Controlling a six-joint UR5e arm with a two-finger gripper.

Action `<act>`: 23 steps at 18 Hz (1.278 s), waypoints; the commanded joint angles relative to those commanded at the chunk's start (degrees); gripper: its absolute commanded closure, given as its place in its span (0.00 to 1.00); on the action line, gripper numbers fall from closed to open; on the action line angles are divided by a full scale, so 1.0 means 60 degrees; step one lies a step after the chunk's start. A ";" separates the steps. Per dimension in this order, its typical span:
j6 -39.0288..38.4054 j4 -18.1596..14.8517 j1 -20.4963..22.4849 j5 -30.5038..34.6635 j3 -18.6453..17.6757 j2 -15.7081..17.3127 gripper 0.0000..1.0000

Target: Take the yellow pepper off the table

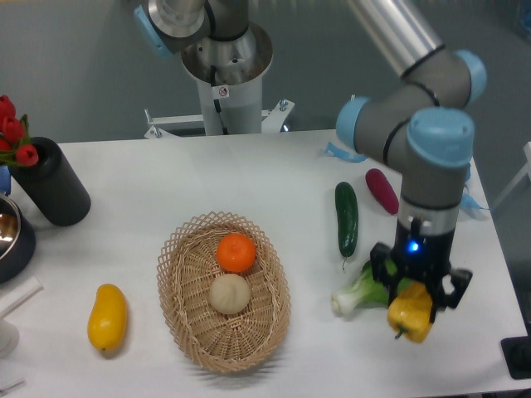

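Observation:
The yellow pepper [411,313] hangs above the white table [149,178] near the front right, its stem pointing down. My gripper [415,292] is shut on it from above, black fingers on either side. The pepper looks lifted off the tabletop, in front of the leafy green vegetable.
A wicker basket [192,332] holds an orange [236,252] and a pale round fruit [229,293]. A smooth yellow mango-like fruit [108,316] lies at front left. A cucumber [346,218], a purple vegetable [382,191] and bok choy [360,291] lie near the gripper. A black vase [51,182] stands far left.

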 joint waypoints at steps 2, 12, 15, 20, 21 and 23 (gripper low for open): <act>0.0088 -0.0235 0.0161 -0.0029 0.0000 0.0262 0.67; 0.2330 -0.2609 0.1245 -0.0248 -0.0015 0.1304 0.67; 0.2330 -0.2609 0.1290 -0.0278 0.0000 0.1318 0.67; 0.2330 -0.2624 0.1290 -0.0293 0.0000 0.1333 0.67; 0.2330 -0.2624 0.1290 -0.0293 0.0000 0.1348 0.67; 0.2330 -0.2624 0.1333 -0.0395 0.0029 0.1362 0.67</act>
